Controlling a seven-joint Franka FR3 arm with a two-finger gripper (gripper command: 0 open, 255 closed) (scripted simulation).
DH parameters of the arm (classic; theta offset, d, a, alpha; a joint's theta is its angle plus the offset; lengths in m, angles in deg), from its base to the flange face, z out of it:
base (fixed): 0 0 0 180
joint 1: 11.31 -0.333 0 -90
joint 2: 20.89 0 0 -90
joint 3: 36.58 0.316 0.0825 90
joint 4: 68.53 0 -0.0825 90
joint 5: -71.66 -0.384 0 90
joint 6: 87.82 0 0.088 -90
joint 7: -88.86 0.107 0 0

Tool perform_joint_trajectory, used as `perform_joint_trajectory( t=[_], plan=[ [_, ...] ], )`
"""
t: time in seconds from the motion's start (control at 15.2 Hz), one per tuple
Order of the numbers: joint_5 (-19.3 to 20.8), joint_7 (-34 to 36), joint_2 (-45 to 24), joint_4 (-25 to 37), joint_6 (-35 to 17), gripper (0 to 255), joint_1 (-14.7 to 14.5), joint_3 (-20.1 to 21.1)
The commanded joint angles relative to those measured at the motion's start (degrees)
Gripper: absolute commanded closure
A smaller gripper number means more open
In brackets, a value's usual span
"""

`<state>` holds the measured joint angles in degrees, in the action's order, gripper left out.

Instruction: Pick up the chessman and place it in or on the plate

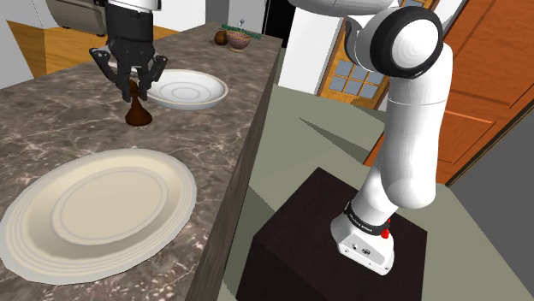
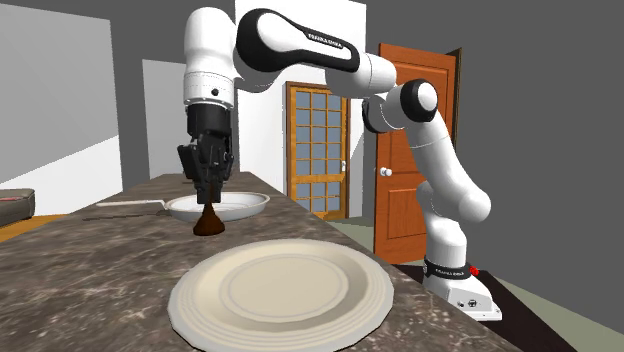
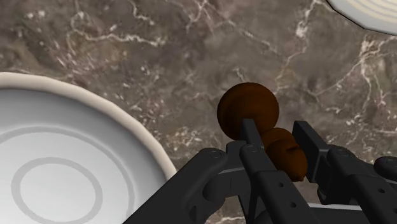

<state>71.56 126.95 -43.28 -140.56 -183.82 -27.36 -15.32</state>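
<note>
A dark brown chessman [image 1: 137, 115] stands upright on the marble counter [image 1: 51, 120]. My black gripper [image 1: 133, 84] comes straight down over it, shut on its upper part. In the second exterior view the gripper [image 2: 208, 194] clasps the top of the chessman [image 2: 208, 225], whose base rests on the counter. The wrist view has the fingers [image 3: 257, 159] clamped around the head of the chessman [image 3: 249, 108]. A large white plate [image 1: 163, 175] lies on the near part of the counter, also the plate [image 2: 300, 325]. A smaller white pan [image 1: 210, 85] lies just behind the chessman.
The counter's long edge [image 1: 248, 154] runs along the shoulder view's right, with floor and my dark stand [image 1: 291, 248] below it. A patterned bowl [image 1: 240, 38] and a small brown object [image 1: 220, 38] sit at the counter's far end. An orange door [image 2: 400, 130] stands behind the arm.
</note>
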Motion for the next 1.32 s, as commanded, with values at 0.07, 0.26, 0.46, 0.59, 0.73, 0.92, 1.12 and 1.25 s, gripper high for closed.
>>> perform_joint_trajectory(
  t=[0.07,0.26,0.46,0.59,0.73,0.92,1.12,1.25],
  plan=[
    [0.2,0.3,-0.5,3.1,2.6,255,-0.4,0.0],
    [0.6,0.7,-1.5,6.9,5.4,255,-0.8,0.1],
    [1.0,1.1,-2.8,11.3,8.5,255,-1.5,0.1],
    [1.4,1.3,-3.9,14.6,10.7,255,-2.0,0.1],
    [1.9,1.6,-5.2,18.4,13.1,255,-2.7,0.0],
    [1.4,3.6,-2.8,15.1,12.0,255,-3.7,0.7],
    [0.8,6.7,0.5,10.4,10.2,255,-5.2,1.7],
    [0.6,8.8,2.1,8.1,9.3,255,-6.4,2.4]
  ],
)
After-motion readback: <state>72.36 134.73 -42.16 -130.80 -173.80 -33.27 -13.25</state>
